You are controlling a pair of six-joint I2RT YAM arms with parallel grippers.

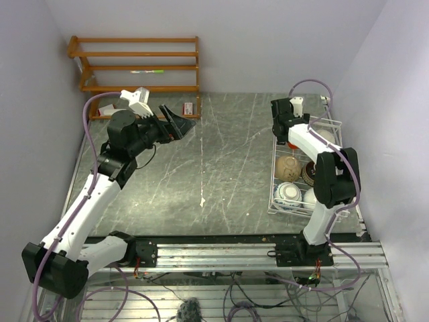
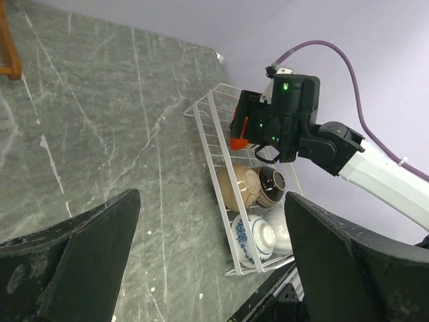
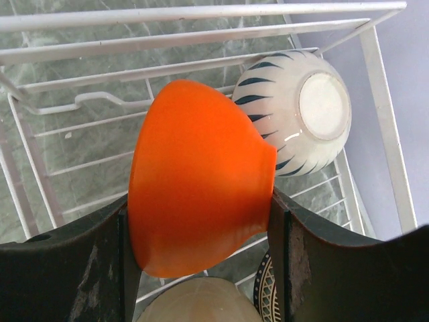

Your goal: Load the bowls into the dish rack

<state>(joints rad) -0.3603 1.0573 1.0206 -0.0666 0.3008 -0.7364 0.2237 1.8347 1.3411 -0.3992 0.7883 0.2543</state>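
My right gripper (image 3: pixel 200 204) is shut on the bright orange bowl (image 3: pixel 201 181), held on its side just above the floor of the white wire dish rack (image 3: pixel 201 13). Beside it in the rack lies a white bowl with dark blue stripes (image 3: pixel 295 111). Below it sit a tan bowl (image 3: pixel 201 302) and a dark patterned bowl (image 3: pixel 265 295). From above, the rack (image 1: pixel 273 201) also holds a blue-and-white bowl (image 1: pixel 288 193) and a plain white bowl (image 1: pixel 310 198). My left gripper (image 1: pixel 175 124) hangs open and empty over the table's far left, its fingers (image 2: pixel 80 261) spread wide.
A brown wooden shelf unit (image 1: pixel 137 64) stands against the back wall at the left, with a small red-and-white item (image 1: pixel 189 107) on the table near its foot. Purple walls close in on both sides. An aluminium rail (image 1: pixel 234 251) runs along the near edge.
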